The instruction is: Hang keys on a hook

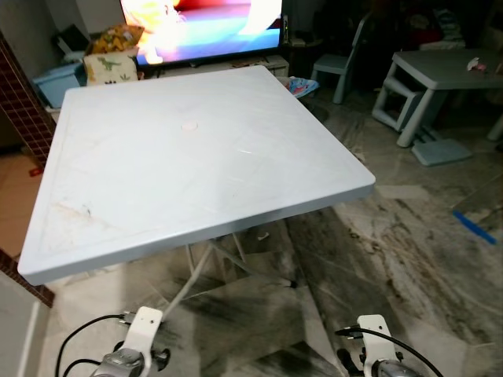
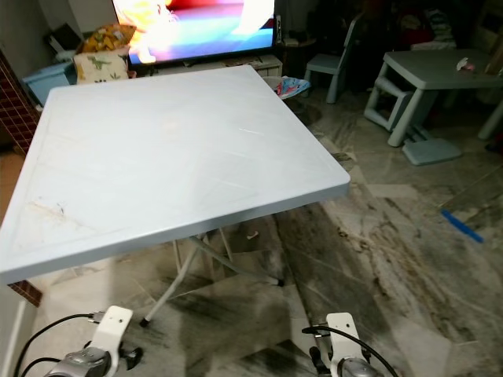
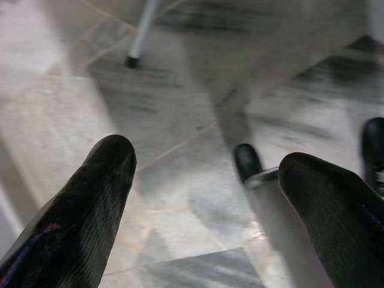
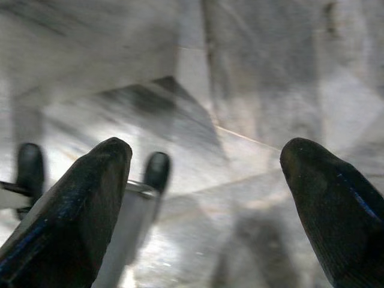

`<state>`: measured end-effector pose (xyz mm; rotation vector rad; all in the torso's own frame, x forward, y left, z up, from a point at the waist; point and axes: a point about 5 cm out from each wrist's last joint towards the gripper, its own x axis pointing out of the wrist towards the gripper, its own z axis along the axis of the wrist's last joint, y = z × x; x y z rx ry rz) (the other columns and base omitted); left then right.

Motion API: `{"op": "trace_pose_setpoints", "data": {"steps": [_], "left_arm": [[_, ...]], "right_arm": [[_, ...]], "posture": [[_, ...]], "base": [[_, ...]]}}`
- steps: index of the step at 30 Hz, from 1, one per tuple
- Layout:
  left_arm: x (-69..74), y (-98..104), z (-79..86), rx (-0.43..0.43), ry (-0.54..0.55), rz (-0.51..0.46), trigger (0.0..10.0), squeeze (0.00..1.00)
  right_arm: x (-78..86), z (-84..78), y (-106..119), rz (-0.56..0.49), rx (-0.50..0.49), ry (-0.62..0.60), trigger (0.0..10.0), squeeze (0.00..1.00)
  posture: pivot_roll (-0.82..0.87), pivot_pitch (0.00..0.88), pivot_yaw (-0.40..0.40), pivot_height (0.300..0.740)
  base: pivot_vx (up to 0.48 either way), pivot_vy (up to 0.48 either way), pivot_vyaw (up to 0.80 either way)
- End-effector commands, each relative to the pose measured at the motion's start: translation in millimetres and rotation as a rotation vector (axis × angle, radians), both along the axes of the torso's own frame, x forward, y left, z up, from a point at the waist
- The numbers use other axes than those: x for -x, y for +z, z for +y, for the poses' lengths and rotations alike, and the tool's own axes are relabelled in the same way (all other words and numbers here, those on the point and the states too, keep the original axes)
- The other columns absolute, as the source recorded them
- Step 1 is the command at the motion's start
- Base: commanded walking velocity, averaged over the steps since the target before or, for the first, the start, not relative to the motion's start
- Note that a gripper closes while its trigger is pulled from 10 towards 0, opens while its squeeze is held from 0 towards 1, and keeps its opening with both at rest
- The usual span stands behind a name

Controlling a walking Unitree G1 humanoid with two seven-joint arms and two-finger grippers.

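Head views are showing you a pale blue folding table [image 1: 196, 157] standing just ahead, its near edge crossing above both arms, which are hanging low over the marble floor [image 1: 409, 259]. Your left pincer [image 3: 204, 180] is pointing down at that floor with its two black fingers [image 3: 90, 198] spread wide and pinching nothing; your right pincer [image 4: 204, 174] is doing the same, fingers apart and empty. You are not getting any keys or any hook to work with: none can be made out on the folding table's top, along its edges, or on the floor under it. So the relation your coming move turns on, which way the keys lie from either pincer and which arm is nearer, is not being settled here. Beyond the far edge a television [image 1: 204, 23] is glowing, and off past the right corner a small table [image 1: 448, 71] and chair [image 1: 338, 67] are standing.
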<state>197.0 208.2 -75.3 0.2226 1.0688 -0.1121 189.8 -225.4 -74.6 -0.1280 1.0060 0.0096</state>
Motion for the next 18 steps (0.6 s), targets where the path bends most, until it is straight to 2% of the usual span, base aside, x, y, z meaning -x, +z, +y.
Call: {"op": "trace_pose_setpoints", "data": {"steps": [1, 13, 18], "left_arm": [[-1.7, 1.6, 3.9, -0.006, 0.021, -0.009, 10.0, 0.0], [-4.3, 2.7, 3.4, -0.031, 0.005, -0.007, 10.0, 0.0], [-5.3, 3.5, 4.8, -0.042, -0.023, 0.002, 10.0, 0.0]], "right_arm": [[-5.9, 0.0, 3.0, -0.007, 0.012, 0.016, 10.0, 0.0], [-11.1, 0.9, 5.5, -0.019, 0.019, 0.027, 10.0, 0.0], [-11.0, 1.7, 5.0, -0.025, 0.004, -0.021, 10.0, 0.0]], "posture": [[-0.03, 0.0, -0.033, 0.74], [-0.03, 0.0, -0.027, 0.74], [-0.04, 0.0, -0.006, 0.74]], "base": [[0.0, 0.0, 0.0], [0.0, 0.0, 0.0], [0.0, 0.0, 0.0]]}}
